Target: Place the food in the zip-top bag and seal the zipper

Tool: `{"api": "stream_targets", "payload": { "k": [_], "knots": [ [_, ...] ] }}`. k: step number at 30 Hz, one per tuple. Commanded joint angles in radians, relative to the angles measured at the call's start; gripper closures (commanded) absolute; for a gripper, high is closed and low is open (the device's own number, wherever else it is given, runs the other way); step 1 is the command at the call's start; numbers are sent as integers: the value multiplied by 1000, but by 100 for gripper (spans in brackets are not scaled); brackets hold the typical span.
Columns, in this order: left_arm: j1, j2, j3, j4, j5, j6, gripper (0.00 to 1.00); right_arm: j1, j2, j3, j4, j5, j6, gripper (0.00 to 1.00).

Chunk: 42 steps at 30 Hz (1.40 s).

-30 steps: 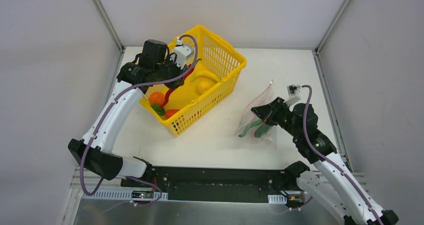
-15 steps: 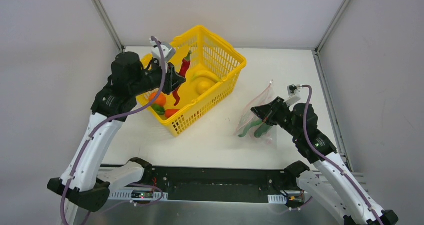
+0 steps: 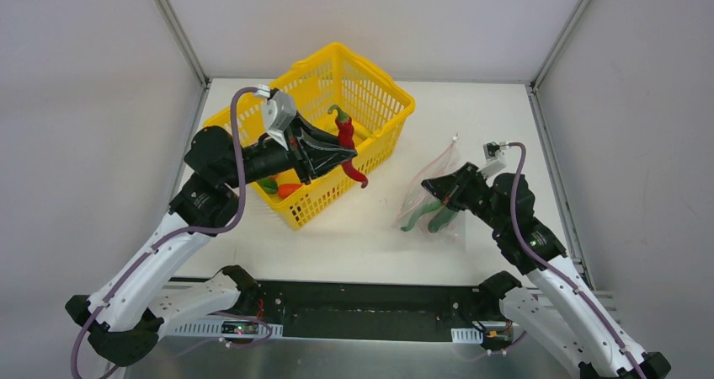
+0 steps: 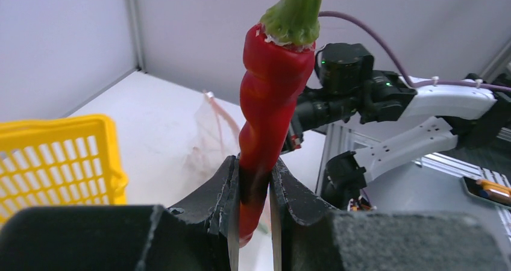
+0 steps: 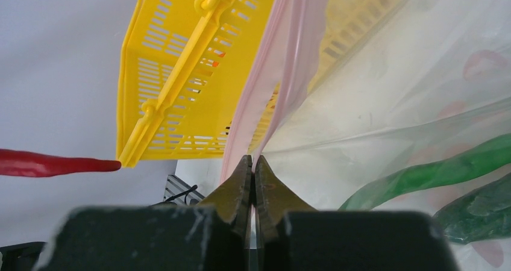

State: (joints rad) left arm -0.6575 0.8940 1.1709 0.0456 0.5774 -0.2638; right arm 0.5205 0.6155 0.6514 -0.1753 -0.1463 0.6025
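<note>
My left gripper (image 3: pixel 347 153) (image 4: pixel 253 173) is shut on a red chili (image 3: pixel 346 140) (image 4: pixel 269 102), held in the air over the near right rim of the basket, green stem up. The zip-top bag (image 3: pixel 434 198) (image 5: pixel 385 90) lies at the right with two long green peppers (image 3: pixel 428 216) (image 5: pixel 434 174) inside. My right gripper (image 3: pixel 444 195) (image 5: pixel 253 162) is shut on the bag's edge by the pink zipper (image 5: pixel 274 72), lifting that side. An orange and green piece of food (image 3: pixel 282 188) shows in the basket under my left arm; some yellow food shows behind the chili.
The yellow plastic basket (image 3: pixel 370 101) (image 5: pixel 175 90) stands at the back left of the white table (image 3: pixel 362 227). Grey walls close in both sides and the back. A black rail (image 3: pixel 362 299) runs along the near edge between the arm bases.
My left gripper has lifted the red chili out of the basket and carried it right and nearer, toward the bag. My right gripper and the bag have stayed in place.
</note>
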Motion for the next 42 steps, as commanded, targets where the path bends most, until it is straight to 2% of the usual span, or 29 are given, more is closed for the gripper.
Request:
{"api": "stream_targets", "payload": {
  "k": [1, 8, 13, 22, 28, 36, 42],
  "knots": [
    [-71, 20, -31, 258, 19, -62, 99, -2, -2, 39, 59, -23, 18, 98],
    [-193, 111, -88, 480, -7, -62, 99, -2, -1, 53, 66, -51, 34, 99],
    [-251, 172, -110, 547, -36, -35, 99, -3, 2, 81, 52, -62, 42, 99],
    [-307, 221, -142, 526, -108, 103, 100, -3, 1, 122, 34, -87, 58, 99],
    [-338, 214, -177, 515, -221, 195, 100, -3, -3, 143, 33, -100, 75, 99],
    [-349, 198, -184, 544, -283, 239, 100, -3, 9, 157, 16, -124, 102, 99],
    [-368, 254, -194, 623, -277, 225, 100, -3, 22, 200, 22, -152, 155, 99]
  ]
}}
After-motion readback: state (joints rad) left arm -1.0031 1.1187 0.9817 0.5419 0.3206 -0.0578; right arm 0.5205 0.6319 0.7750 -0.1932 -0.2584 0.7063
